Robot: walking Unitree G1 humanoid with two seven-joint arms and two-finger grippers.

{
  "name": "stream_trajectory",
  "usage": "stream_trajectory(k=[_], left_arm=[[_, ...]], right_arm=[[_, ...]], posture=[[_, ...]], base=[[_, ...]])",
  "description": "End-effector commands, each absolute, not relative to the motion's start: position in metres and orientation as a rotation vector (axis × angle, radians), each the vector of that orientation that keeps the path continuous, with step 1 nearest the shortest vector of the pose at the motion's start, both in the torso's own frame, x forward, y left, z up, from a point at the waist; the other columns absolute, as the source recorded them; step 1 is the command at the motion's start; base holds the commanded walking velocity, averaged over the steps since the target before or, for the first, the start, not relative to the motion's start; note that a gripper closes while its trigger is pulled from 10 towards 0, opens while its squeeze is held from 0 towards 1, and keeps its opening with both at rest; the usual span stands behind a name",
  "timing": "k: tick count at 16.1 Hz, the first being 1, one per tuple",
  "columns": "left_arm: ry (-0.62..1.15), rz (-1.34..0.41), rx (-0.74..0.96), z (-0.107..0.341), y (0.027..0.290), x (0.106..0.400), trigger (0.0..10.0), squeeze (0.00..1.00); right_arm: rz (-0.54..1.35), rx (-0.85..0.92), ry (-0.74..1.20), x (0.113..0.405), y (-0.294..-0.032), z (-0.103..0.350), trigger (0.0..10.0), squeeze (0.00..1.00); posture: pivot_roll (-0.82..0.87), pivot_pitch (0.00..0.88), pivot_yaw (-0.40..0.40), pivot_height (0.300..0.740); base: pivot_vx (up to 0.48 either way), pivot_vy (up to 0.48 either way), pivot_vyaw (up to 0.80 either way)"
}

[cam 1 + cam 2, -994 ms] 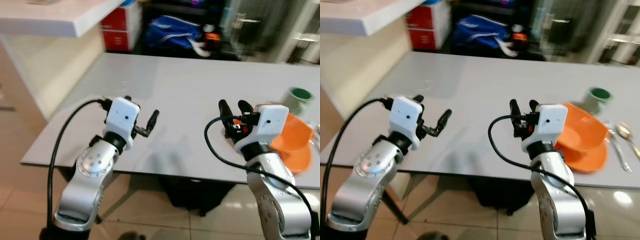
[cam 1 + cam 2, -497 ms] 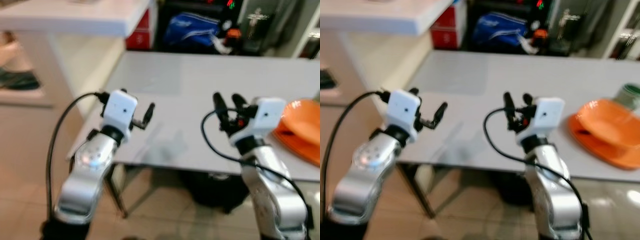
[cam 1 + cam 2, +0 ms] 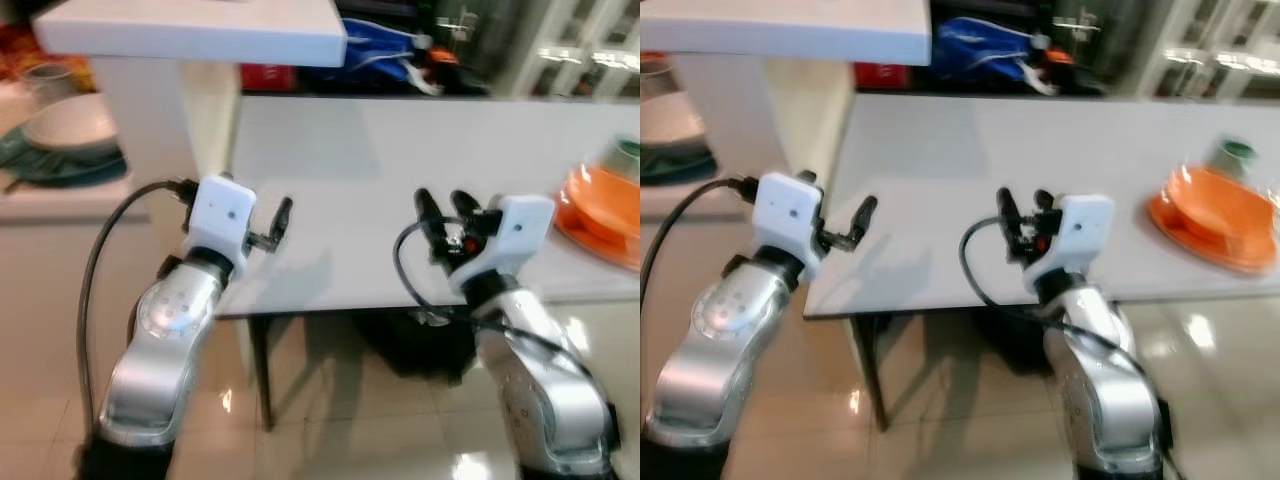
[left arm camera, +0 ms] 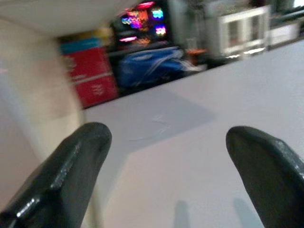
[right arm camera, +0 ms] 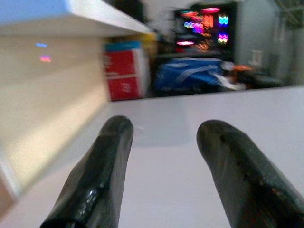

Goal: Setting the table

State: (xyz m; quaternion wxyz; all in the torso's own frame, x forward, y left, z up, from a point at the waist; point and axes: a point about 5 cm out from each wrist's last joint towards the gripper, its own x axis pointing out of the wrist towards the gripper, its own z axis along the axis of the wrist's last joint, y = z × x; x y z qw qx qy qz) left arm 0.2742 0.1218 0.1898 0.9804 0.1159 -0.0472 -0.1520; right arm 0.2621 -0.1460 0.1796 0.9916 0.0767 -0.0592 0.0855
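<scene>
— Where are the grippers?
— The left gripper (image 3: 270,225) and right gripper (image 3: 447,212) hover over the table's (image 3: 400,150) near edge, fingers spread, holding nothing.
— The dishes?
— An orange bowl (image 3: 1218,205) sits near the table's right edge.

Matt grey table (image 3: 400,180), glossy tiled floor (image 3: 330,420), shiny orange plastic bowl (image 3: 1220,205).
</scene>
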Motion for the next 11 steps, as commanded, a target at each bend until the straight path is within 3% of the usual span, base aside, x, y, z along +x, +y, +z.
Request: stream_trajectory(k=[1, 3, 11], left_arm=[[-0.106, -0.285, 0.249, 0.194, 0.1267, 0.2747, 10.0, 0.0], [-0.106, -0.285, 0.25, 0.194, 0.1273, 0.2742, 10.0, 0.0], [-0.116, -0.272, 0.255, 0.1971, 0.1293, 0.275, 10.0, 0.0]], right_arm=[[0.182, 0.165, -0.12, 0.262, -0.1438, 0.1815, 10.0, 0.0], [0.18, 0.162, -0.119, 0.2612, -0.1437, 0.1811, 10.0, 0.0], [0.201, 0.145, -0.139, 0.2626, -0.1409, 0.1839, 10.0, 0.0]], posture=[[0.04, 0.005, -0.015, 0.74], [0.04, 0.005, -0.016, 0.74], [0.05, 0.002, -0.022, 0.74]], base=[[0.0, 0.48, -0.8], [0.0, 0.48, -0.8], [0.0, 0.48, 0.0]])
